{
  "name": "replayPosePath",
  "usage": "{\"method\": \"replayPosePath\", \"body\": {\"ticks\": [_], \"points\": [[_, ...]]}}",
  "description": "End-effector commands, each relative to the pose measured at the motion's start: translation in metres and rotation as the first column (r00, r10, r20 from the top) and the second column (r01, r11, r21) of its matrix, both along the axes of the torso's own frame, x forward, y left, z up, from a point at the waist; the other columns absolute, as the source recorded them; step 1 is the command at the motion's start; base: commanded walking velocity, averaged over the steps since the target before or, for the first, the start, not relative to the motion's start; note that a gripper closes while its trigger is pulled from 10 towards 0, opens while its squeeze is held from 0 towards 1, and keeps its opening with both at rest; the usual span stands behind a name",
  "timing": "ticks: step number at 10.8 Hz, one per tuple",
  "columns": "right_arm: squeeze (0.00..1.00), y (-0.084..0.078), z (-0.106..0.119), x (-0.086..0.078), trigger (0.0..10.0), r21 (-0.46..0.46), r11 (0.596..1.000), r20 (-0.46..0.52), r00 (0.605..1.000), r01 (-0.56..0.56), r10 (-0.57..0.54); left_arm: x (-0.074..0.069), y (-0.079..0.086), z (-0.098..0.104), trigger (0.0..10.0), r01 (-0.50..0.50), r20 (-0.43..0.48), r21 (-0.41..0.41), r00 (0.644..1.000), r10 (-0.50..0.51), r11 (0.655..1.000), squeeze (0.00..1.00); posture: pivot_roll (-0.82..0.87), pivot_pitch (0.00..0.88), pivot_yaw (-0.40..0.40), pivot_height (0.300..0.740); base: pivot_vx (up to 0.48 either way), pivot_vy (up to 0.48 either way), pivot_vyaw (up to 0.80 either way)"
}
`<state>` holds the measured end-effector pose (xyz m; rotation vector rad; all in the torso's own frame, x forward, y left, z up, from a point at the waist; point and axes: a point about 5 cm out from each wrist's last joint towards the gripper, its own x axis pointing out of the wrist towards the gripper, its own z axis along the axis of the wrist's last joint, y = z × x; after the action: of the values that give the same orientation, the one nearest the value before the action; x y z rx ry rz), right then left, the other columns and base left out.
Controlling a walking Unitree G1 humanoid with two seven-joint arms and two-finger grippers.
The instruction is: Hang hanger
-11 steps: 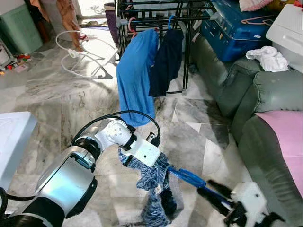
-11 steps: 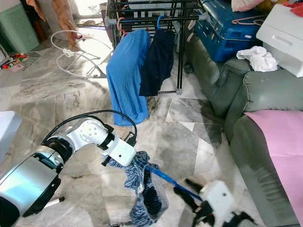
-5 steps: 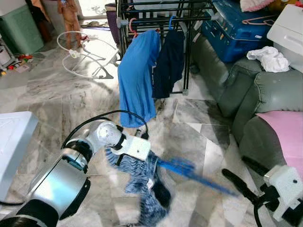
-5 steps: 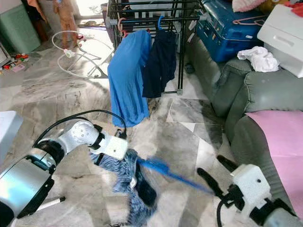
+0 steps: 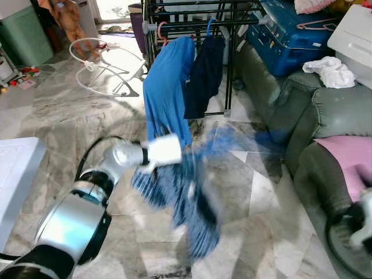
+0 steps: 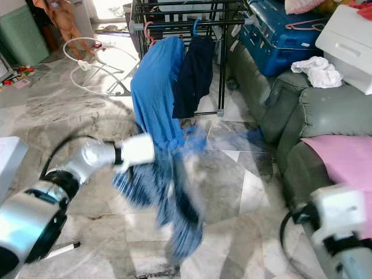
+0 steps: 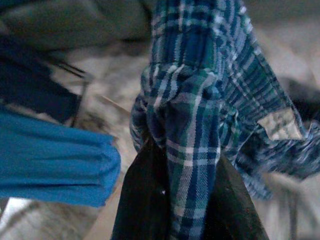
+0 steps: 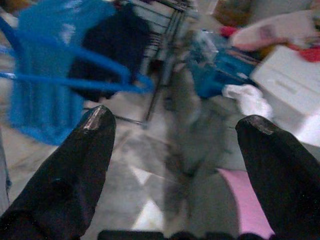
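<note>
Robot's left gripper (image 7: 175,195) pinched a blue plaid shirt (image 7: 200,110) above the marble floor (image 5: 70,116).
The shirt hung blurred on a blue hanger (image 8: 90,75), just before the drying rack (image 5: 192,17). Right gripper (image 8: 175,135) stood spread, holding nothing.

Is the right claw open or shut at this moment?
Open. In the right wrist view the right claw has its two black fingers wide apart, nothing between them; the blue hanger is beyond them.
</note>
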<state>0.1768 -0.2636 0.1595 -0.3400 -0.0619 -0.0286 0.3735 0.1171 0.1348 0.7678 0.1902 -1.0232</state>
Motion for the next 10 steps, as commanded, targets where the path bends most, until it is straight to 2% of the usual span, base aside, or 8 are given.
{"method": "replayPosePath", "body": {"ticks": [1,2,3,4,5,6,8,10], "points": [[1.0,-0.005,-0.001,-0.001,10.0,0.009,0.998,0.021,0.998,0.066,-0.066,0.005,-0.001,0.011,0.0,-0.043,0.01,-0.082,0.999,0.044,0.996,0.0,-0.07,0.071,0.046,0.74,0.0,0.0,0.0],[1.0,-0.002,-0.015,0.0,10.0,0.085,0.985,0.022,0.988,0.15,-0.152,0.007,-0.014,0.026,0.0,-0.007,-0.005,-0.255,1.0,0.006,0.967,0.0,-0.07,0.069,0.044,0.74,0.0,0.0,0.0],[1.0,0.003,-0.033,0.002,10.0,0.19,0.959,-0.001,0.976,0.212,-0.216,0.005,-0.033,0.045,0.0,0.117,0.006,-0.373,0.992,-0.124,0.92,0.0,-0.06,0.07,0.04,0.74,0.0,0.0,0.0],[1.0,0.006,-0.04,0.005,10.0,0.23,0.946,-0.016,0.973,0.228,-0.231,0.003,-0.041,0.051,0.0,0.176,0.019,-0.402,0.983,-0.185,0.898,0.0,-0.06,0.07,0.036,0.74,0.0,0.0,0.0],[1.0,0.014,-0.052,0.013,10.0,0.285,0.925,-0.052,0.968,0.25,-0.246,-0.003,-0.056,0.054,0.0,0.265,0.013,-0.441,0.957,-0.289,0.858,0.0,-0.05,0.07,0.032,0.74,0.0,0.0,0.0],[1.0,0.024,-0.059,0.021,10.0,0.324,0.914,-0.077,0.97,0.244,-0.231,-0.013,-0.069,0.053,0.0,0.375,0.013,-0.468,0.908,-0.418,0.8,0.0,-0.06,0.07,0.028,0.74,0.0,0.0,0.0],[1.0,0.031,-0.057,0.025,10.0,0.344,0.917,-0.069,0.979,0.202,-0.19,-0.021,-0.076,0.05,0.0,0.445,0.018,-0.489,0.865,-0.501,0.75,0.0,-0.06,0.077,0.017,0.74,0.0,0.0,0.0],[1.0,0.032,-0.068,0.028,10.0,0.461,0.866,-0.121,0.98,0.195,-0.157,-0.026,-0.087,0.065,0.0,0.538,0.087,-0.499,0.811,-0.579,0.679,0.0,-0.06,0.079,0.011,0.74,0.0,0.0,0.0]]}}
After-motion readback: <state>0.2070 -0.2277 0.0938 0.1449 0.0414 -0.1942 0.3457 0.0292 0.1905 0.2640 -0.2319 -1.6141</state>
